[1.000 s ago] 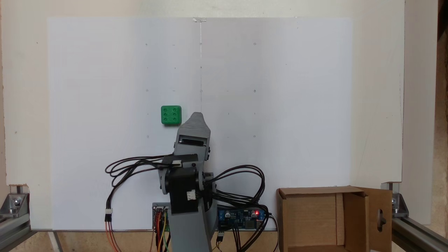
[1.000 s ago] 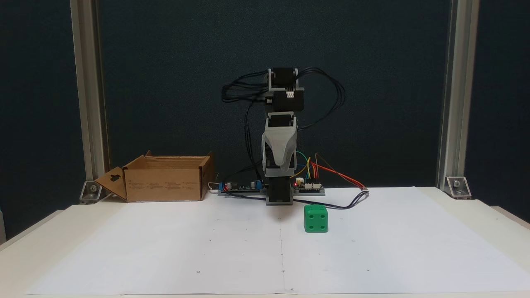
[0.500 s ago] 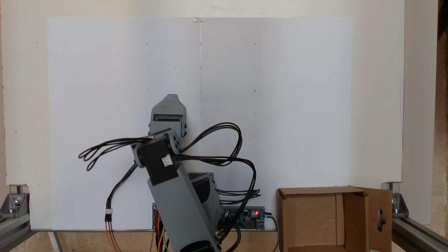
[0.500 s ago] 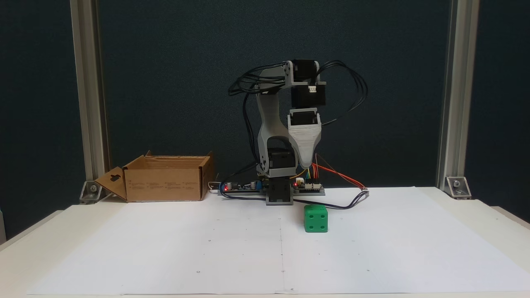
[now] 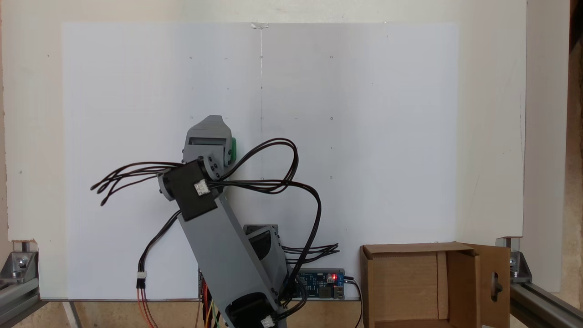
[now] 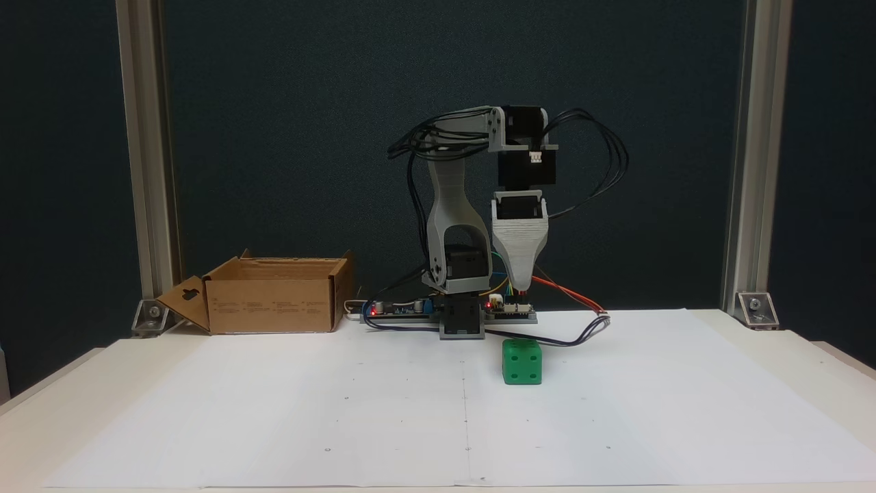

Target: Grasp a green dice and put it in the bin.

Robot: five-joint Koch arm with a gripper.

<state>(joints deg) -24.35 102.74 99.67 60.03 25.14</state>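
We see the green dice (image 6: 521, 361) near the worktop's middle, untouched. The gripper (image 6: 521, 287) has swung over from beside it and hangs directly above; whether clenched, we cannot tell. The bin (image 6: 274, 294) waits at the far left corner.

My arm bends at the elbow, forearm level, wrist turned straight down. My gripper (image 6: 521, 287) hangs tip-down above the table, its jaws lined up one behind the other, so their gap stays hidden.
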